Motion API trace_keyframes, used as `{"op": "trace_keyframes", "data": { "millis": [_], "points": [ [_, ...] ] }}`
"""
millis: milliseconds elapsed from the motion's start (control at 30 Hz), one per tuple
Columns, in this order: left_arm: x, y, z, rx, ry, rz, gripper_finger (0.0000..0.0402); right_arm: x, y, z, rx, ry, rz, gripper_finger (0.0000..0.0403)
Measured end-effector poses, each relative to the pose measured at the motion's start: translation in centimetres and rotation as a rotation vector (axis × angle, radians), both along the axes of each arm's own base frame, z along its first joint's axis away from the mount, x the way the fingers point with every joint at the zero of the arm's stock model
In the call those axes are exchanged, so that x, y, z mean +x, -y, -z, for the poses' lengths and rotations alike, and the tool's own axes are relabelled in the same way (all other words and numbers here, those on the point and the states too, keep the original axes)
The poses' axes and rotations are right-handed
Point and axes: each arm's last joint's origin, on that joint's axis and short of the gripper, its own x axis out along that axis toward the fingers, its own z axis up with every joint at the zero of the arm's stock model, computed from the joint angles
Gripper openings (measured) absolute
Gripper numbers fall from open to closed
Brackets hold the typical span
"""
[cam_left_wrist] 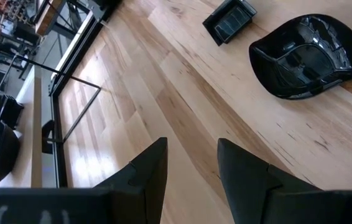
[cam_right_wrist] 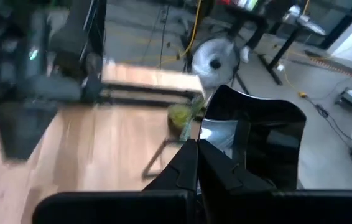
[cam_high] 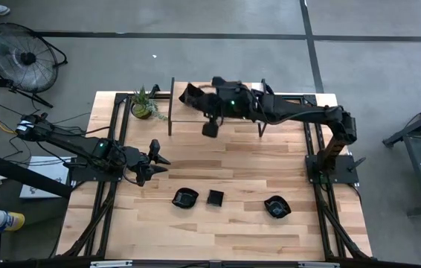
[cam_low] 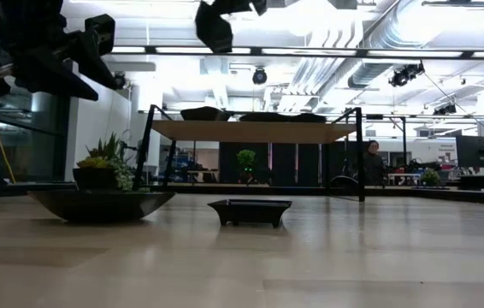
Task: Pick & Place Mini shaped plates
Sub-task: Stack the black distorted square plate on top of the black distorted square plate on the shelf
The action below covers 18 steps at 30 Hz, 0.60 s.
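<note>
Three mini shaped plates lie on the table near its front: a wavy one (cam_high: 185, 198), a small square one (cam_high: 216, 197) and a rounded one (cam_high: 276, 207). The left wrist view shows the square plate (cam_left_wrist: 229, 18) and the wavy plate (cam_left_wrist: 310, 56). My right gripper (cam_right_wrist: 198, 155) is high over the far shelf (cam_high: 218, 119), shut on another glossy black plate (cam_right_wrist: 257, 137). My left gripper (cam_high: 155, 160) hovers open at the table's left, with nothing between its fingers (cam_left_wrist: 154, 168). My right gripper pinches the black plate by its rim (cam_right_wrist: 208, 134) between its two fingers, at one side of the plate. The plate stands on edge beyond the fingertips, lifted clear of shelf and table.
The wooden shelf on a black frame (cam_low: 250, 130) stands at the table's far side, with dark plates (cam_low: 203, 113) on top of it. A small potted plant (cam_high: 145, 104) sits at the far left. A floor fan (cam_high: 24, 56) stands beyond the table.
</note>
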Motion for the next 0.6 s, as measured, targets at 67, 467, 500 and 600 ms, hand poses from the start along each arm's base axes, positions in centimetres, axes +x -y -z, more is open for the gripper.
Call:
{"op": "trace_keyframes", "data": {
  "millis": [67,467,500,600],
  "points": [
    [0.0,0.0,0.0,0.0,0.0,0.0,0.0136,0.5,1.0,0.4,0.014,0.015,0.007,0.0],
    [-0.1,0.0,0.2,-0.005,-0.018,-0.005,0.0136,3.6,5.5,2.3,0.06,0.044,0.115,0.0],
    [-0.1,0.0,0.2,-0.005,-0.019,-0.006,0.0136,3.9,5.6,1.7,0.057,0.048,0.114,0.0],
    [-0.1,0.0,0.2,-0.009,-0.019,-0.011,0.0136,4.7,5.9,0.3,0.057,0.03,0.115,0.0]
  ]
}}
